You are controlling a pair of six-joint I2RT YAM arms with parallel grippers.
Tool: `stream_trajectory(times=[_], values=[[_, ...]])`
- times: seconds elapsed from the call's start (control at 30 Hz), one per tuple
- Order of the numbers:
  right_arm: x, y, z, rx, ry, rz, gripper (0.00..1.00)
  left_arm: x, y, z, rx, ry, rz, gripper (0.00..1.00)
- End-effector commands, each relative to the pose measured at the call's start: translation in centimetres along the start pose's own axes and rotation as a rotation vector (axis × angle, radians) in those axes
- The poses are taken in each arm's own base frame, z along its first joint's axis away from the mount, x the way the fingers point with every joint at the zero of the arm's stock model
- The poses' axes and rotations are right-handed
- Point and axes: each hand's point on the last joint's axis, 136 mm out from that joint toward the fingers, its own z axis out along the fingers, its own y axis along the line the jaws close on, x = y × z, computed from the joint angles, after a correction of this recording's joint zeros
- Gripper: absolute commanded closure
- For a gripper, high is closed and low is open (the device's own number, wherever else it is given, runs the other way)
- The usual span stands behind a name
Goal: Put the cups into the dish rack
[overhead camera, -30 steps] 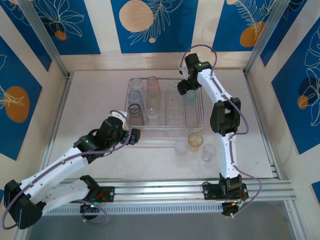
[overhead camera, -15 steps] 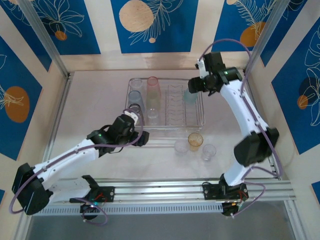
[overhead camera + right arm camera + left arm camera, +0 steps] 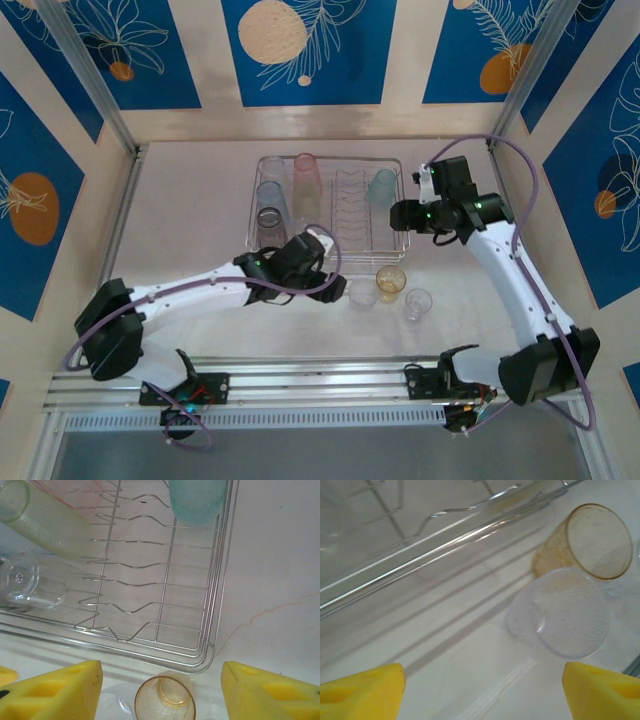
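Observation:
The silver wire dish rack holds several cups: a pink one, a smoky grey one and a teal one. Three cups stand loose in front of it: an amber cup between two clear cups. My left gripper hovers open just left of them, and its wrist view has the clear cup and amber cup ahead of the yellow fingers. My right gripper is open over the rack's near right corner, with the amber cup below it, untouched.
In the right wrist view a yellow-green cup and a clear cup lie in the rack's left rows, and the teal cup stands at the far end. Aluminium rails run along the near table edge.
My left arm has swung right, from the rack's left front corner to the loose cups. My right gripper has pulled back from the teal cup in the rack to the near right corner.

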Motion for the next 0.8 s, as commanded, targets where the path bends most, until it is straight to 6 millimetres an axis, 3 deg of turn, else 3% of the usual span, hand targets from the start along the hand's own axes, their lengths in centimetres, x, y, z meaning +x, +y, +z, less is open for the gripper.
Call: stream_trajectory(times=[0.0, 0.23, 0.5, 0.77], values=[[0.5, 0.4, -0.6, -0.07, -0.031, 0.072, 0.38, -0.7, -2.4, 0.8, 0.053, 0.028, -0.022, 0.19], [2.2, -0.6, -0.5, -0.071, -0.011, 0.1, 0.39, 0.0, -3.4, 3.2, 0.041, 0.118, -0.048, 0.22], [2.5, -1.2, -0.5, -0.074, -0.023, 0.118, 0.4, 1.2, -4.0, 5.1, 0.018, 0.222, -0.035, 0.29], [2.4, -1.4, -0.5, -0.085, -0.027, 0.131, 0.4, 1.9, -3.5, 6.5, -0.023, 0.27, -0.023, 0.43]])
